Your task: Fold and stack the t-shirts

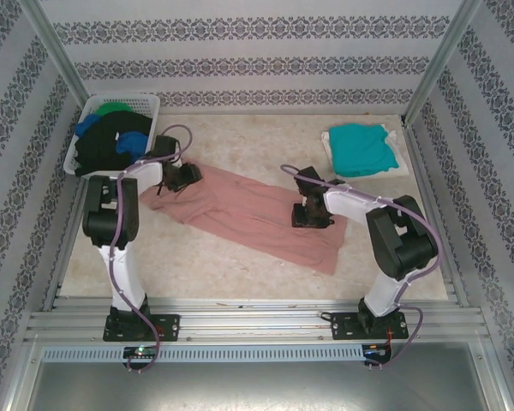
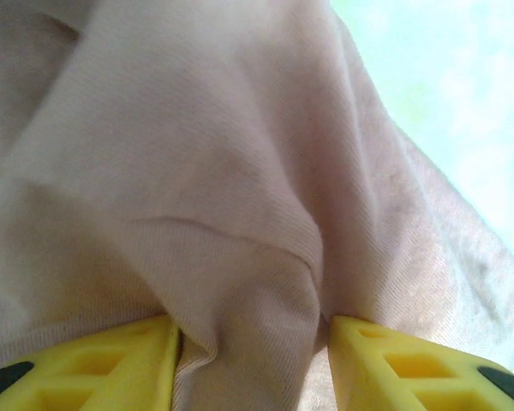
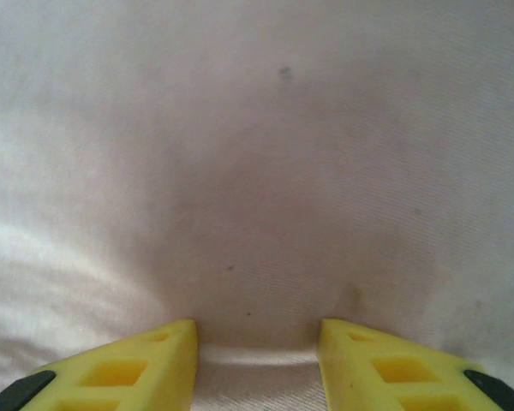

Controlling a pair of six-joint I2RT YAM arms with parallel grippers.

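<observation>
A salmon-pink t-shirt (image 1: 248, 214) lies in a long diagonal strip across the middle of the table. My left gripper (image 1: 182, 177) is down on its upper-left end. In the left wrist view its yellow fingers stand apart, and a raised fold of the pink t-shirt (image 2: 197, 171) fills most of the gap of the left gripper (image 2: 253, 330). My right gripper (image 1: 311, 212) presses on the strip's right part. It is open, and the flat pink t-shirt (image 3: 257, 171) lies smooth between the tips of the right gripper (image 3: 257, 330). A folded teal t-shirt (image 1: 358, 147) rests at the back right.
A white slotted basket (image 1: 120, 99) stands at the back left, holding a black shirt (image 1: 103, 141), a blue one (image 1: 135, 141) and a green one (image 1: 116, 109). A white layer (image 1: 403, 164) shows under the teal shirt. Patterned walls and metal posts close in the table.
</observation>
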